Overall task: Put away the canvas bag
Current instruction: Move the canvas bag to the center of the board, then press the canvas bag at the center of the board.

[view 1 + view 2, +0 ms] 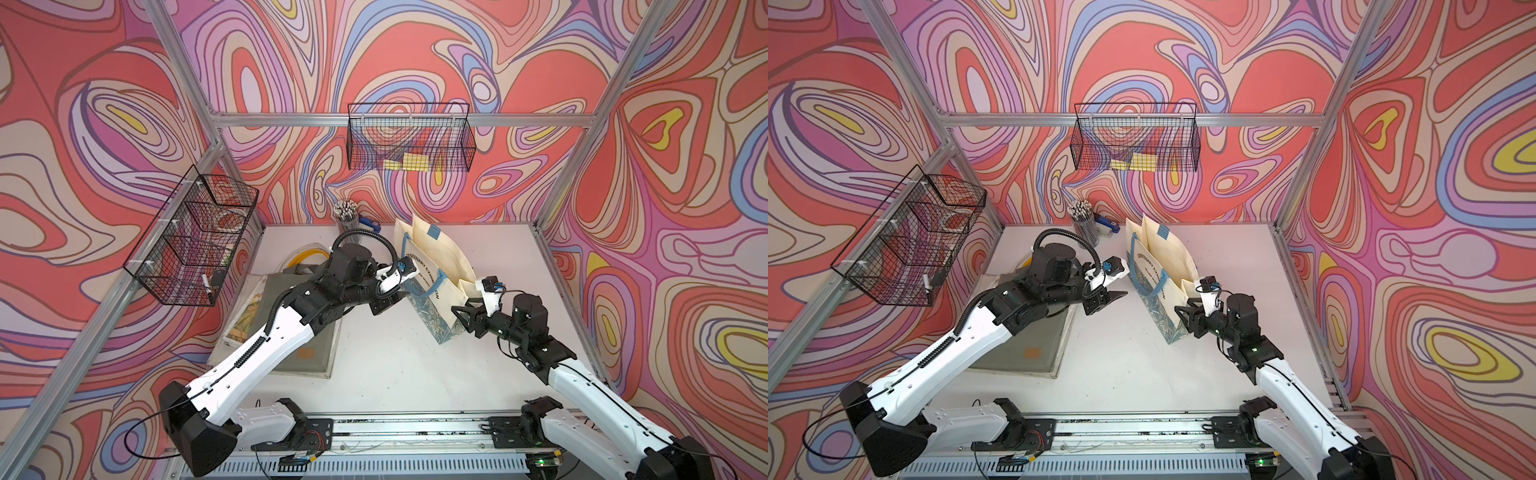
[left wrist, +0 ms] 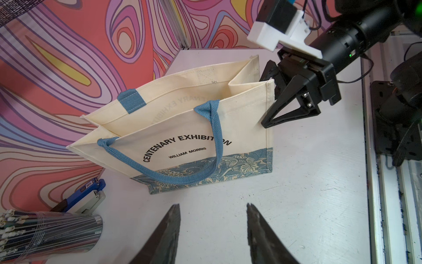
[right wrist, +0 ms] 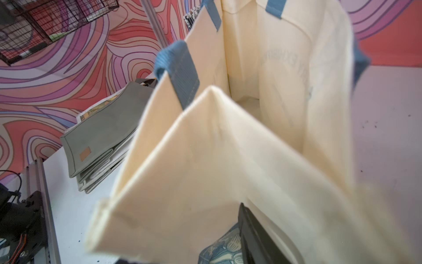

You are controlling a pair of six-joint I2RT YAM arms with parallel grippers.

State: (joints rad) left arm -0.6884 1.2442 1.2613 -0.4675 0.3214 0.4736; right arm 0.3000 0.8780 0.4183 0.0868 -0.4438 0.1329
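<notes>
**Canvas bag [image 1: 432, 266], cream with blue handles: upright on the table [image 1: 386, 365], right of centre.**
Stands open-mouthed between both grippers. Left gripper [image 2: 212, 205]: jaws spread, empty, just left of the bag. Right gripper [image 1: 1185, 318]: jaws parted astride the bag's near end fold. Folded grey bags [image 1: 291, 332] stacked at left; pencil cup [image 1: 347, 216] far.

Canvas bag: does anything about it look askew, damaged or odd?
Nothing damaged or spilled. The canvas bag stands upright on the table, mouth open; its end panel by the right gripper is creased inward, and one blue handle droops over the print.
</notes>
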